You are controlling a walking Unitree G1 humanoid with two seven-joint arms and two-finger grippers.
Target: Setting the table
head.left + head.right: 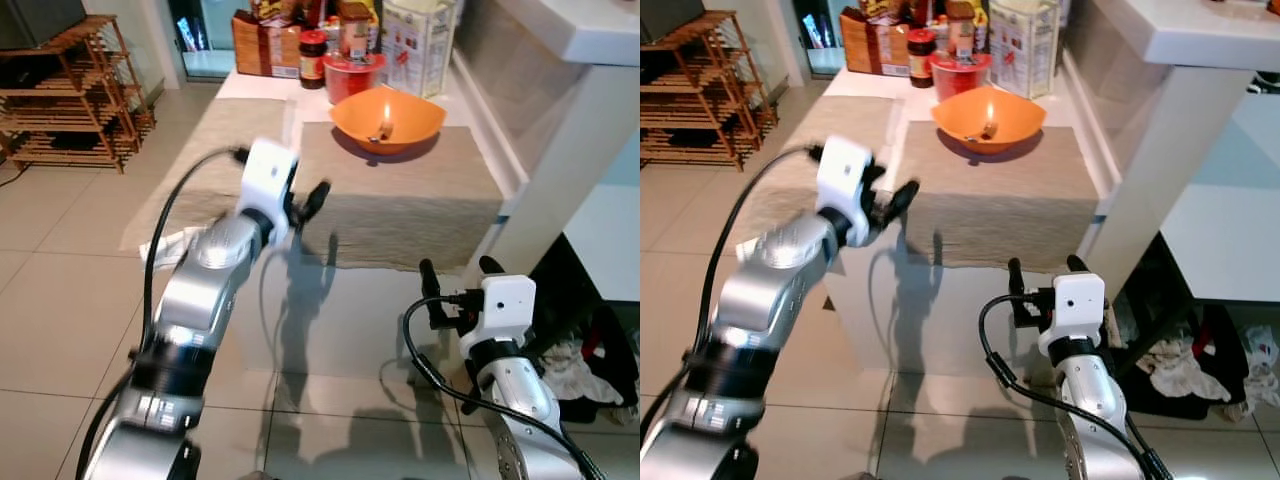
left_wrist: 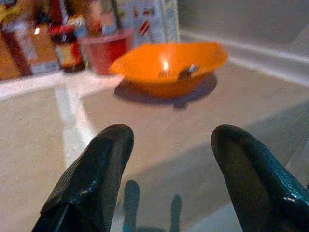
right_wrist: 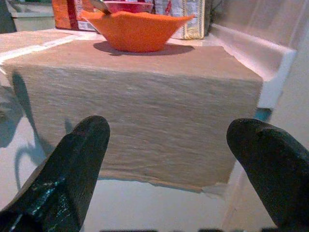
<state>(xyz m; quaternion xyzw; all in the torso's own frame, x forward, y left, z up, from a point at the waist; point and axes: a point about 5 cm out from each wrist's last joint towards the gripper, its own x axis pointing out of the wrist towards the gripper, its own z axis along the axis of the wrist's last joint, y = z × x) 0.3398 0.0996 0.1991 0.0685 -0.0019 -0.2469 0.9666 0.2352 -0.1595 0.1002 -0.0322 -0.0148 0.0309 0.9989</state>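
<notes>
Orange bowl (image 1: pixel 386 118) upper centre on the mat (image 1: pixel 400 190), jars (image 1: pixel 313 57) behind; left gripper (image 2: pixel 169 159) raised mid-frame, spread; right gripper (image 3: pixel 174 164) low right, spread.

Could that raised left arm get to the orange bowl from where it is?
Probably yes. The left pincer is open over the near edge of the beige placemat, and only bare mat lies between it and the orange bowl.
</notes>
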